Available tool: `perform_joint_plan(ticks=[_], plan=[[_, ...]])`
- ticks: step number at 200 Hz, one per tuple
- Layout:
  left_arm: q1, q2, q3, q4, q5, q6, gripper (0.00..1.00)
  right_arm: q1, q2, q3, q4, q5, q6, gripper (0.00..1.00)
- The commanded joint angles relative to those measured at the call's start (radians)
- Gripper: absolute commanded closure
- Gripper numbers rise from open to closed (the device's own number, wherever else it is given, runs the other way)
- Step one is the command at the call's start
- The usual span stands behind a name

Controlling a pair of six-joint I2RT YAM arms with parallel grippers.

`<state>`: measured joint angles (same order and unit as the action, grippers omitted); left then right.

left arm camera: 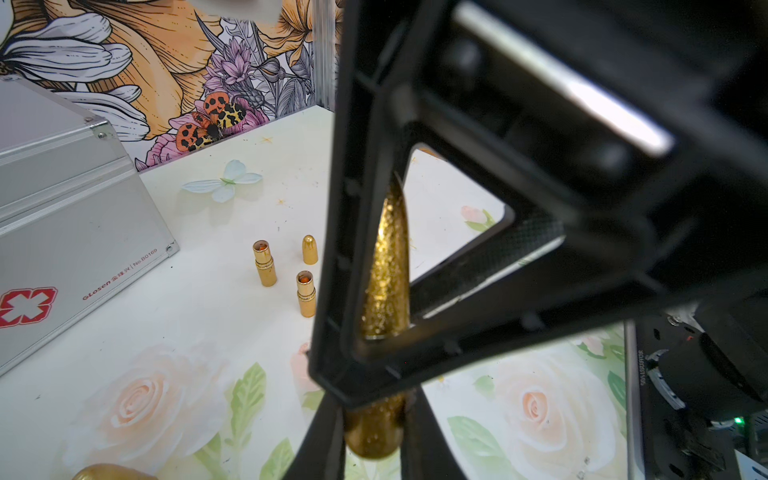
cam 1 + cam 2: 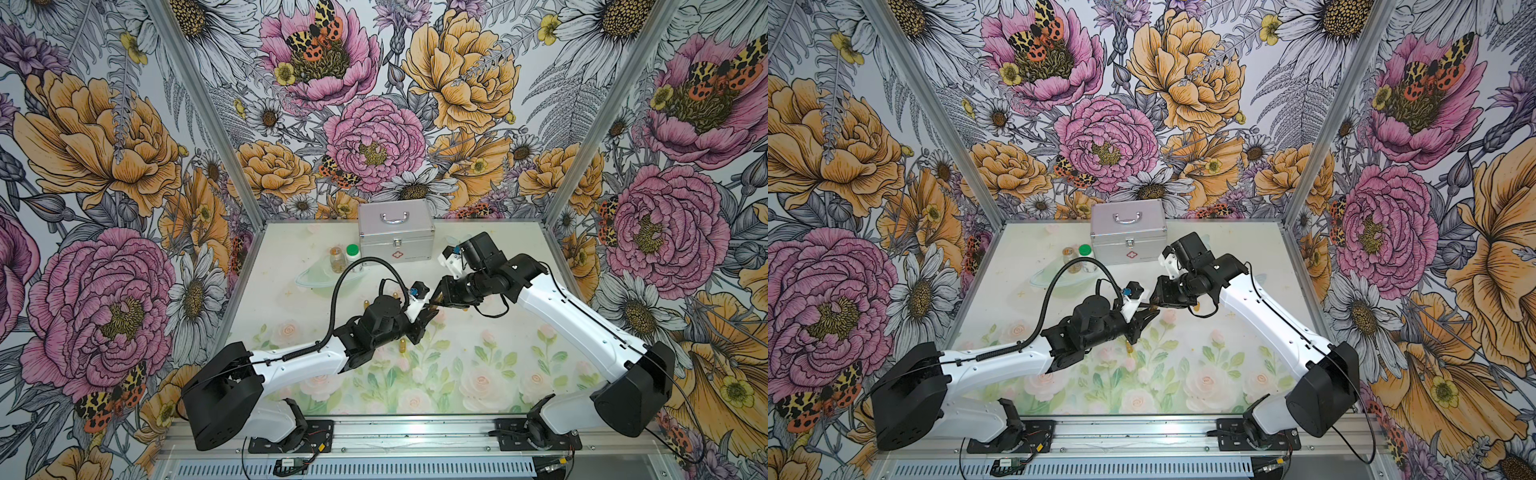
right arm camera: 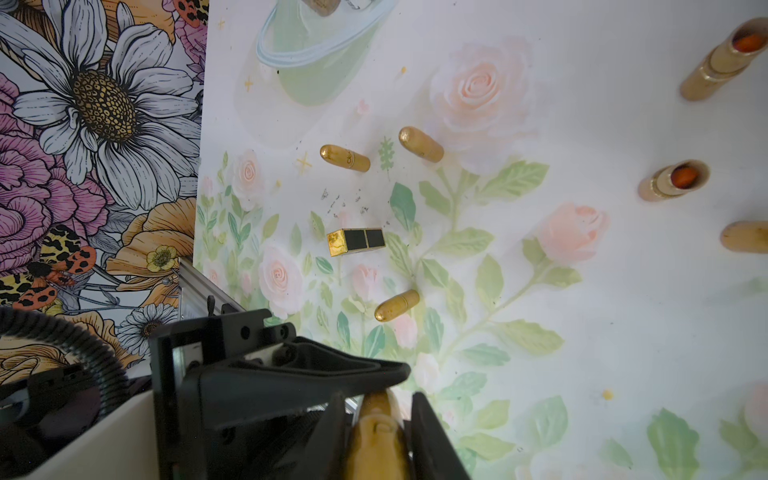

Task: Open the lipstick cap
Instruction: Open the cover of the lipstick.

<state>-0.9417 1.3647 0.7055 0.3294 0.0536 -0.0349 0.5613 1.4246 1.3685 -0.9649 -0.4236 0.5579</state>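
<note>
The gold lipstick (image 1: 386, 266) is held up above the counter (image 2: 478, 365), between the two arms. It is gripped tight by the left jaws. It is also seen between the right jaws, but whether it is squeezed there cannot be told. It looks light, hard and slippery, so each end should be held. The silver case (image 2: 397, 232) is shut. Orange colour is seen inside an open tube (image 1: 264, 264).
</note>
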Motion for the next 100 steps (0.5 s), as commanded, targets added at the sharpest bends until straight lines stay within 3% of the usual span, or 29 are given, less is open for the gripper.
perform_joint_plan(ticks=[1, 50, 100], plan=[[0.003, -0.024, -0.025, 0.03, -0.007, -0.022, 1.0, -0.003, -0.05, 0.024, 0.015, 0.058, -0.003, 0.64], [0.003, -0.047, -0.044, 0.016, -0.01, -0.025, 1.0, -0.003, -0.051, 0.0, 0.047, 0.043, -0.012, 0.59], [-0.001, -0.052, -0.031, 0.007, -0.001, -0.02, 1.0, -0.003, -0.043, -0.033, 0.082, 0.014, -0.01, 0.64]])
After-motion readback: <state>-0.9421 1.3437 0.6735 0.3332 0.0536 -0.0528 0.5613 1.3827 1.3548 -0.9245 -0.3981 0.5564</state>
